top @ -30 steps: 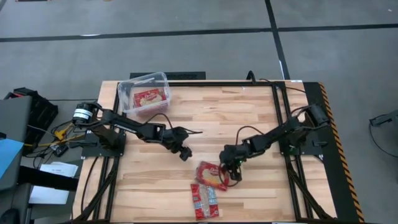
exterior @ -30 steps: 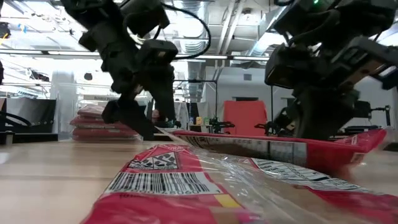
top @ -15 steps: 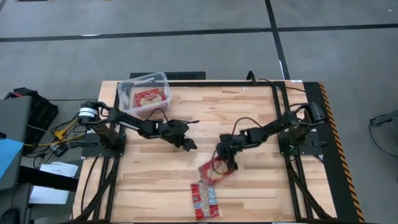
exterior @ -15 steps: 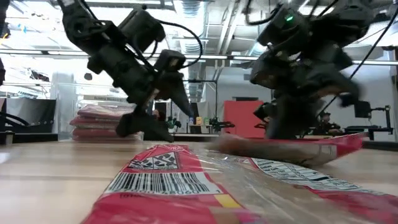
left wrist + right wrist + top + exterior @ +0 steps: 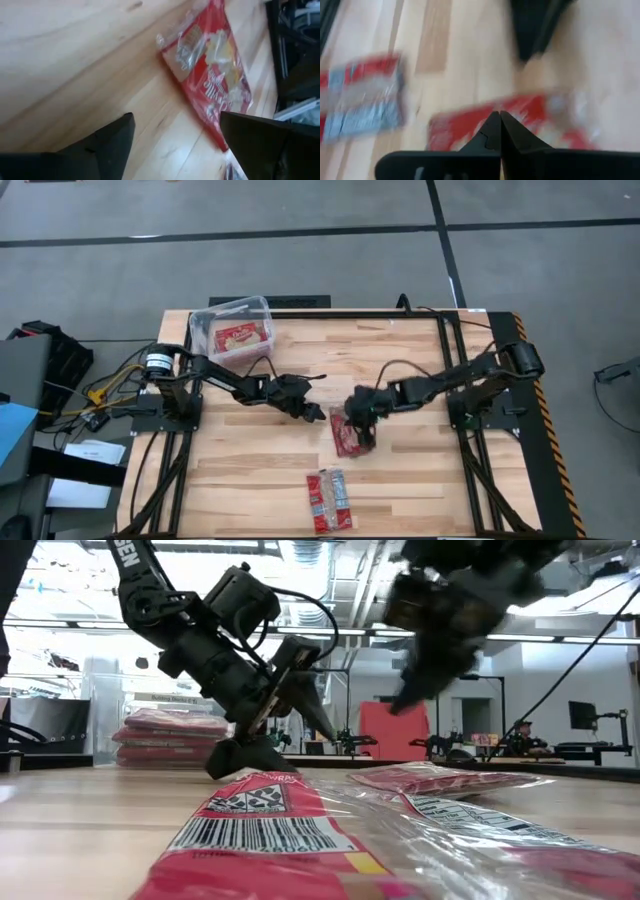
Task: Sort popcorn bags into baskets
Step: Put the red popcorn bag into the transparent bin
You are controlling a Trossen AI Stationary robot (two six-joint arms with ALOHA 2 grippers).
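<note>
High view, table (image 5: 420, 370): wooden top, both arms reaching toward its middle.
Tub (image 5: 232, 330): clear basket at the far left corner, a stack of red packets inside.
Middle packet (image 5: 350, 436): flat on the wood, under the right arm's tip.
Near packet (image 5: 329, 500): by the front edge, waiting.
Left gripper (image 5: 315, 413): jaws wide, empty, aimed at the middle packet, likely to take it.
Right gripper (image 5: 358, 428): fingers closed, holding nothing, just above that packet.

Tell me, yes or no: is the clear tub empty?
No. In the high view the clear tub at the table's far left corner holds red popcorn bags.
</note>
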